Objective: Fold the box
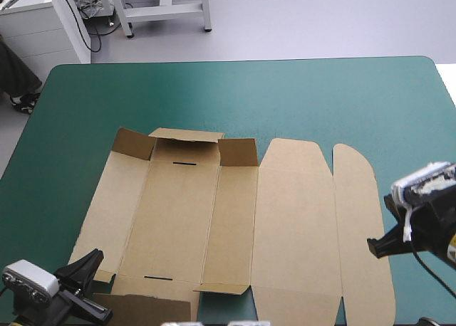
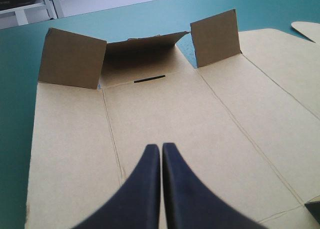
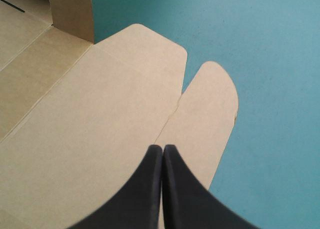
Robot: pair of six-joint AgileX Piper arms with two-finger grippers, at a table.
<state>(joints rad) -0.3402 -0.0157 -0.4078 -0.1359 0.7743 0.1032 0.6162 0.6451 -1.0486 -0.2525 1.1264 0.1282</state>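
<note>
The brown box point(image 1: 235, 219) lies as a mostly flat cut sheet in the middle of the teal-green table point(image 1: 285, 91). Its far end flaps point(image 2: 72, 59) stand partly raised, and a slot point(image 2: 149, 79) shows in the floor panel. The lid panel point(image 3: 90, 119) and rounded tuck flap point(image 3: 205, 109) lie flat to the right. My left gripper point(image 1: 89, 265) hovers shut over the box's near left corner, pointing along the floor panel point(image 2: 160, 148). My right gripper point(image 1: 376, 246) is shut at the tuck flap's right edge, pointing toward the crease between lid and flap point(image 3: 162, 149).
A white cabinet point(image 1: 43, 23) and a white stand's legs point(image 1: 164, 9) are beyond the table's far edge. Bare teal-green cover surrounds the box on the far side and the right.
</note>
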